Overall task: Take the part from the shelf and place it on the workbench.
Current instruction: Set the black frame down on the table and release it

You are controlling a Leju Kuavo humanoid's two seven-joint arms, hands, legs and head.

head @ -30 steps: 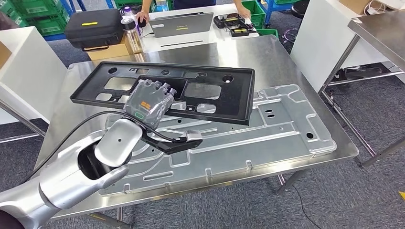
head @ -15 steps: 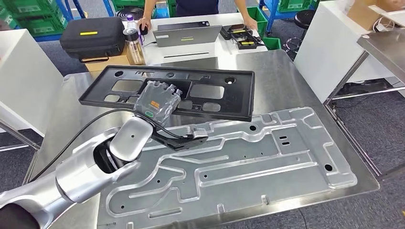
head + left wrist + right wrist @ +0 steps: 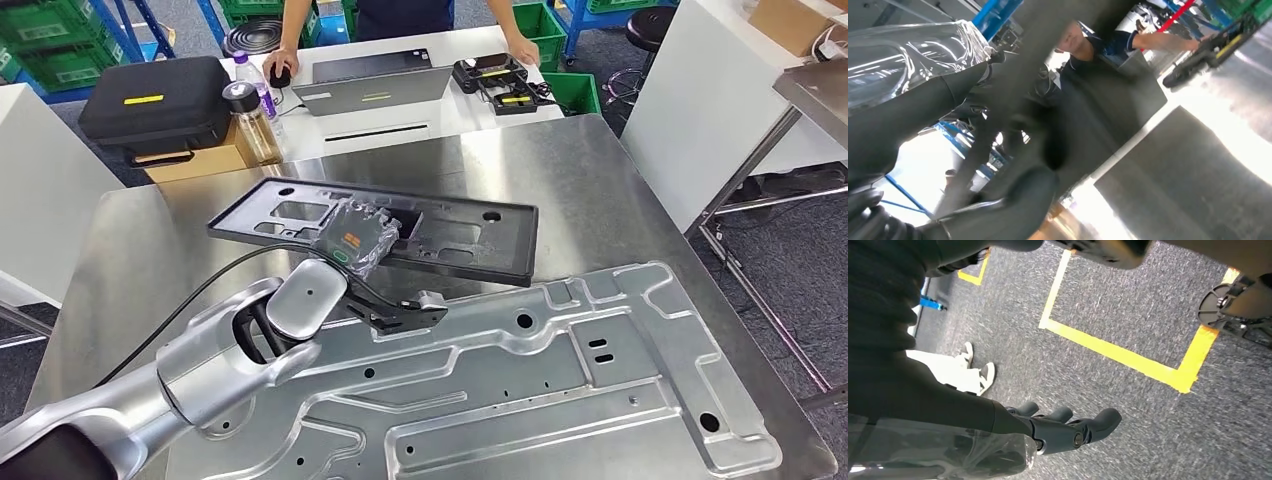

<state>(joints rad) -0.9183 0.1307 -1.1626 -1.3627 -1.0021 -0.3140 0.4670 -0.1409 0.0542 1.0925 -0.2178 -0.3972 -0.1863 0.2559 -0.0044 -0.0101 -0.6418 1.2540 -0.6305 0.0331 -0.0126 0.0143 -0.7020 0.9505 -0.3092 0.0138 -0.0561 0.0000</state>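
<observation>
A long black plastic panel with cut-out windows (image 3: 440, 225) is held tilted above the steel workbench (image 3: 560, 170), its near edge over a large pressed metal plate (image 3: 560, 370). The left hand (image 3: 358, 236), wrapped in clear film, is closed around the panel's middle, arm reaching forward. The right hand (image 3: 1068, 427) hangs over grey carpet, fingers loosely apart and holding nothing.

Black part (image 3: 440, 235), silver workbench (image 3: 600, 180) — grey carpet (image 3: 1128, 405) with yellow tape lines (image 3: 1128, 360) — green crates (image 3: 50, 30).
</observation>
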